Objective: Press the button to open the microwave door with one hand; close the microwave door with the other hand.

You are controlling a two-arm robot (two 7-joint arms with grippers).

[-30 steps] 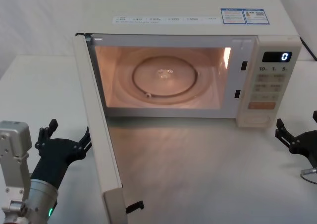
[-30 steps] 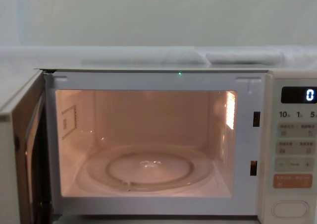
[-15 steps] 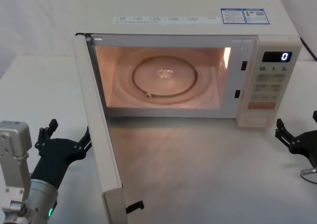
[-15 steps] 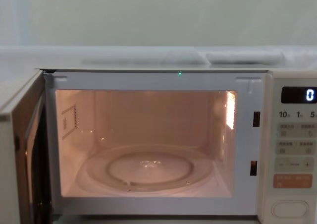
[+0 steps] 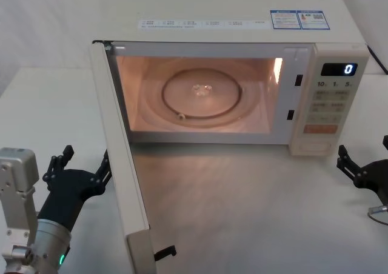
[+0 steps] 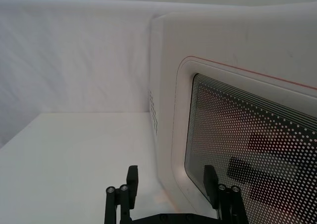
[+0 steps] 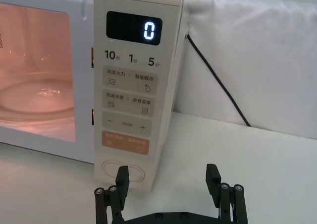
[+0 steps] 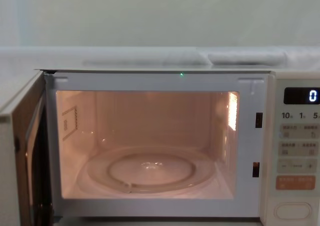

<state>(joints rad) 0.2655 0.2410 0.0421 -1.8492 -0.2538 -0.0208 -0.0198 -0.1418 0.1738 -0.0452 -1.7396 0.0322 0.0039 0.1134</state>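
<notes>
**Door swung wide, both grippers spread**

Left gripper [image 5: 82, 165]: black, blocky, ridged fingers [image 6: 130, 182] spread apart, holding nothing, low on the white table [image 5: 48, 104], just beside the outer face of the microwave door [image 5: 118, 159]. Smooth cream plastic there, rounded corners, dark dotted mesh window [image 6: 252, 140] ringed by a thin pink line. Door open, standing edge-on toward the robot, hinged at the left of the lit cavity [image 8: 145, 141] with its round glass turntable [image 5: 202, 96].

Right gripper [image 7: 168, 184]: same black ridged build, fingers parted, empty, near the table's right edge, in front of the narrow control panel [image 7: 130, 85]. Display reading 0. Button [image 7: 124, 172]: plain cream oval, raised rim, lowest on the panel, under the orange key [image 7: 126, 142], close beyond the fingertips, apart from them.
</notes>
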